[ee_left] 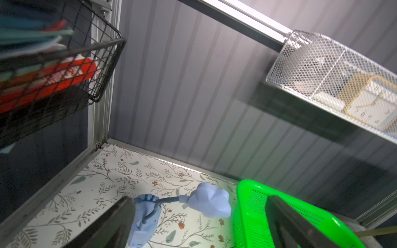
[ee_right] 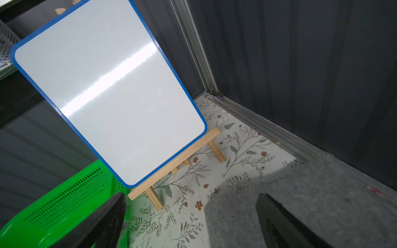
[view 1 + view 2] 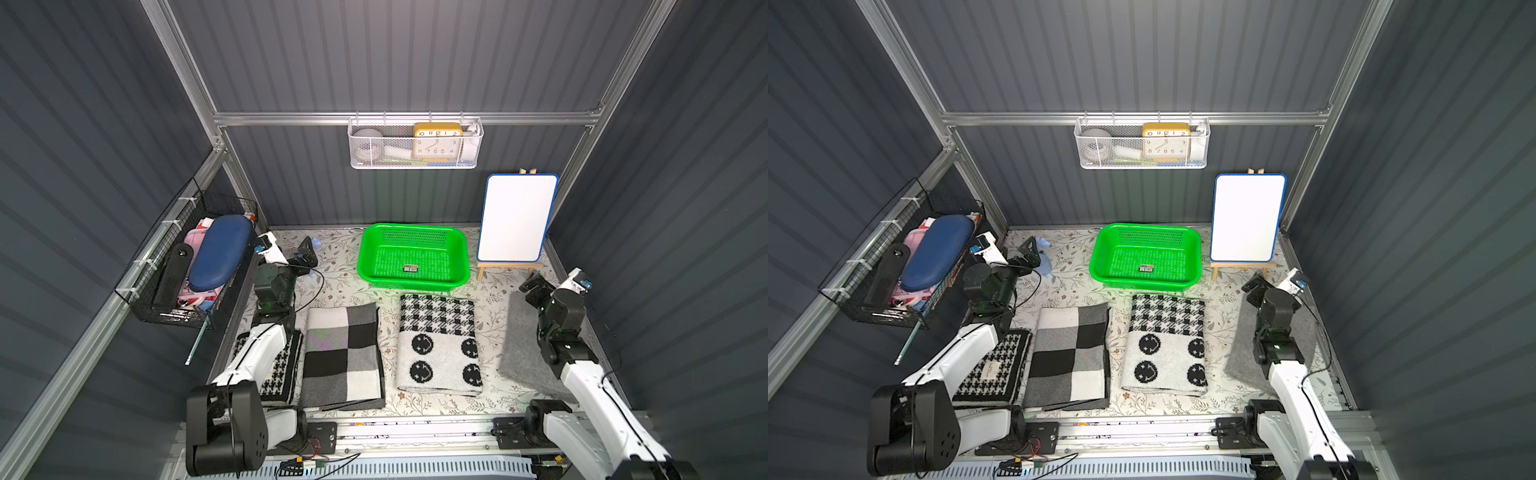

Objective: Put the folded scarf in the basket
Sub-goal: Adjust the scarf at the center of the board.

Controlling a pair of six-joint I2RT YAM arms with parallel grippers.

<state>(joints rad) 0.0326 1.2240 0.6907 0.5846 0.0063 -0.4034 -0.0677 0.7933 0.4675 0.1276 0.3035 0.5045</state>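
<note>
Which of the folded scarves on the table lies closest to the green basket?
The smiley-face scarf with the houndstooth band, just in front of the basket; the checked scarf, houndstooth scarf and grey cloth lie farther off.

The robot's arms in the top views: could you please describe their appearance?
The left arm and right arm have white links, black joint housings and a thin black cable alongside. Each wrist carries a white-and-blue camera block; the fingers are black.

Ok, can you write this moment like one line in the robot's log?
stage: not started | left gripper: open, empty | right gripper: open, empty | basket: no scarf inside | smiley scarf: folded, on table
</note>
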